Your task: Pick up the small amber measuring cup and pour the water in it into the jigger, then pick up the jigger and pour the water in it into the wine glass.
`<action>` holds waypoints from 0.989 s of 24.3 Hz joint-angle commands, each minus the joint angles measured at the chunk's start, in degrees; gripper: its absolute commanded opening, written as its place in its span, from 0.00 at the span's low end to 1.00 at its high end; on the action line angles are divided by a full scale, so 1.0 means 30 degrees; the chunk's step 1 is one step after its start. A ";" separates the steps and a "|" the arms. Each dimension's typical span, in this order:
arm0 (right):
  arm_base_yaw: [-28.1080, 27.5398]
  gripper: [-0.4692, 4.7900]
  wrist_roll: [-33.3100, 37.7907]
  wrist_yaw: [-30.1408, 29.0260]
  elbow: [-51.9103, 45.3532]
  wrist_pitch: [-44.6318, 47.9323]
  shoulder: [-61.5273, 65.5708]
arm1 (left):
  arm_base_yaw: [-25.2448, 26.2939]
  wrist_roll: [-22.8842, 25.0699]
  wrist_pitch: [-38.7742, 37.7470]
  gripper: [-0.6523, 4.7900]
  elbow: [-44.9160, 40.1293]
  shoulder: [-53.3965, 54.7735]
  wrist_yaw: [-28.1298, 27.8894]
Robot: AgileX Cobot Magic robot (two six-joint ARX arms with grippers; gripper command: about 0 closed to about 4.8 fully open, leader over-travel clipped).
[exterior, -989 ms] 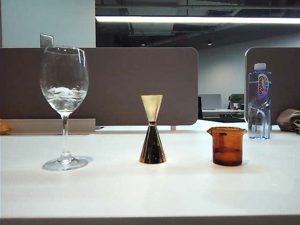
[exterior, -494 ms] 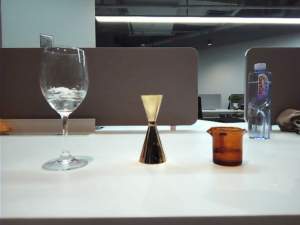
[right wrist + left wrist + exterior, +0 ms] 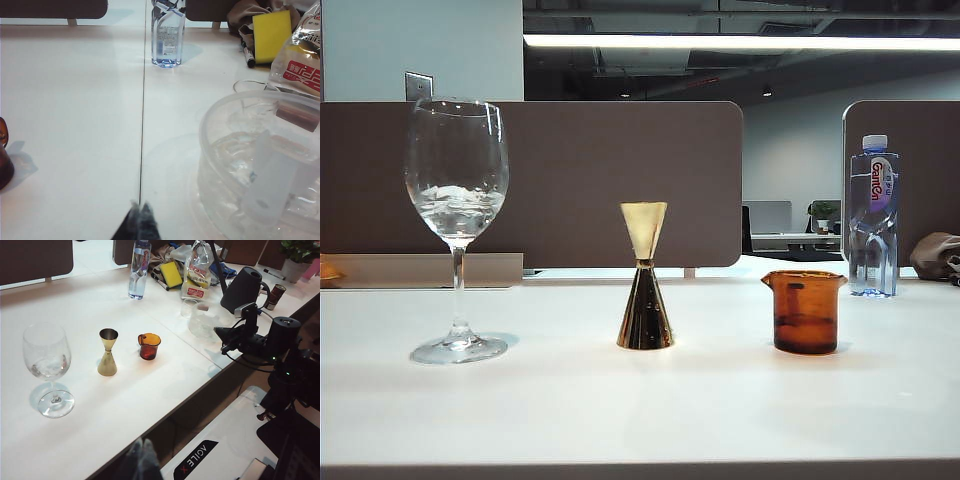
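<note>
The wine glass [image 3: 457, 190] stands on the left of the white table [image 3: 640, 400] with some water in its bowl. The gold jigger [image 3: 645, 290] stands upright in the middle. The small amber measuring cup [image 3: 805, 312] stands to its right. No gripper shows in the exterior view. In the left wrist view the wine glass [image 3: 47, 357], jigger [image 3: 108, 352] and cup [image 3: 149, 346] lie far off, and my left gripper [image 3: 141, 444] hangs shut and empty off the table's near edge. My right gripper [image 3: 140, 206] is shut and empty above the table, with the cup's edge [image 3: 4, 160] off to one side.
A clear water bottle [image 3: 873, 215] stands at the back right. A clear plastic bowl [image 3: 260, 165] with water sits close to the right gripper. A yellow sponge [image 3: 271, 27], a snack bag [image 3: 196, 270] and a black kettle [image 3: 243, 287] lie beyond. The right arm [image 3: 260, 340] stands by the table edge.
</note>
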 commanded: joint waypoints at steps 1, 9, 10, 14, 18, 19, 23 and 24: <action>0.0007 0.09 0.0007 0.0007 -0.0138 0.0044 0.0000 | 0.0007 0.0073 -0.0058 0.12 0.0066 0.0022 0.0066; 0.0007 0.09 0.0007 0.0015 -0.0138 0.0066 0.0000 | 0.0007 0.0073 -0.0058 0.12 0.0066 0.0022 0.0066; 0.0007 0.09 0.0007 0.0015 -0.0138 0.0036 0.0000 | 0.0007 0.0073 -0.0058 0.12 0.0058 0.0022 0.0066; 0.0015 0.09 0.0685 -0.0087 -0.0058 0.0058 0.0000 | 0.0007 0.0073 -0.0058 0.12 0.0066 0.0022 0.0066; 0.0029 0.09 0.2120 -0.1246 0.1515 -0.0488 0.0000 | 0.0007 0.0073 -0.0058 0.12 0.0066 0.0015 0.0066; 0.0029 0.09 0.2208 -0.2295 0.3089 -0.1064 0.0000 | 0.0007 0.0073 -0.0058 0.12 0.0058 0.0022 0.0066; 0.0029 0.09 0.3126 -0.3767 0.8517 -0.3191 0.0015 | 0.0007 0.0073 -0.0058 0.12 0.0058 0.0015 0.0058; 0.0029 0.09 0.3133 -0.4313 1.0528 -0.4131 0.0022 | 0.0007 0.0073 -0.0051 0.12 0.0058 0.0022 0.0066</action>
